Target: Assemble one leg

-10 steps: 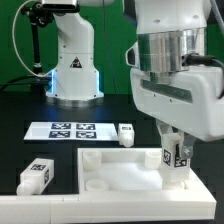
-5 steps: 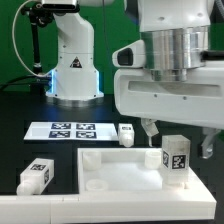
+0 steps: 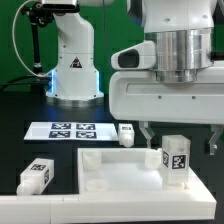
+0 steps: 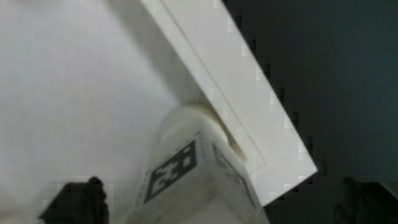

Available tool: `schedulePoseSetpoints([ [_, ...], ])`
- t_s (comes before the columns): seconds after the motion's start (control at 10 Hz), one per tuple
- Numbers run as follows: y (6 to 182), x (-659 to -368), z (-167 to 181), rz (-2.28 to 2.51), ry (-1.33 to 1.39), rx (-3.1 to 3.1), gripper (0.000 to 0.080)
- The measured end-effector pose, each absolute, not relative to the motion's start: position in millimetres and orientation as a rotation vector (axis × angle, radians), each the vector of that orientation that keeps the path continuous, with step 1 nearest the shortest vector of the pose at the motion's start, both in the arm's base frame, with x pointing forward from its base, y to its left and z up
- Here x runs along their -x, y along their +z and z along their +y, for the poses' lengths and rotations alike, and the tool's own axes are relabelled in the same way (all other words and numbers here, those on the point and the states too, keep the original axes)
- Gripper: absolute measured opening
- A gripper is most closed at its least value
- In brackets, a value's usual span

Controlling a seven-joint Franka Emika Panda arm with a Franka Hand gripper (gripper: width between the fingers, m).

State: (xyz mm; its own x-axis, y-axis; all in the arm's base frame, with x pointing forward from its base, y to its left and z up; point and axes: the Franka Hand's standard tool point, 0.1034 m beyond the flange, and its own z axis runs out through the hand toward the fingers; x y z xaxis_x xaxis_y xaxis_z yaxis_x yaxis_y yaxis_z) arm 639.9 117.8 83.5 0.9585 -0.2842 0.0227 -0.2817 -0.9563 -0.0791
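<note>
A white leg (image 3: 176, 157) with a black-and-white tag stands upright in the near corner socket of the wide white panel (image 3: 115, 176), on the exterior view's right. My gripper (image 3: 180, 138) hangs just above it, open. Its fingers (image 3: 148, 133) stand well apart on either side of the leg and do not touch it. In the wrist view the leg (image 4: 192, 168) rises between the two dark fingertips (image 4: 80, 200), and the gripper (image 4: 221, 206) is spread wide over the panel (image 4: 71, 90).
A second leg (image 3: 125, 132) lies beside the marker board (image 3: 68, 129). A third leg (image 3: 35, 174) lies on the black table at the exterior view's left front. The arm's white base (image 3: 72, 62) stands behind.
The gripper was shut on the leg one second ago. It has since opened wide and let go. The leg stays upright in the socket.
</note>
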Motion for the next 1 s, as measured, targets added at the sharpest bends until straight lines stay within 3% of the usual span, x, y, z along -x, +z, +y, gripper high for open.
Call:
schedulePoseSetpoints([
  [0.2,84.1,-649.1,115.9,-0.004,-0.076,3.09,0.0649],
  [0.3,83.3,-648.3,116.7,0.148,-0.069,3.081,0.0527],
  [0.4,83.2,-648.4,115.8,0.151,-0.069,3.083,0.0527],
  [0.6,83.3,-649.0,112.8,0.364,-0.065,3.065,0.0292],
  [1.0,81.5,-650.2,106.0,1.041,-0.043,2.901,0.0292],
])
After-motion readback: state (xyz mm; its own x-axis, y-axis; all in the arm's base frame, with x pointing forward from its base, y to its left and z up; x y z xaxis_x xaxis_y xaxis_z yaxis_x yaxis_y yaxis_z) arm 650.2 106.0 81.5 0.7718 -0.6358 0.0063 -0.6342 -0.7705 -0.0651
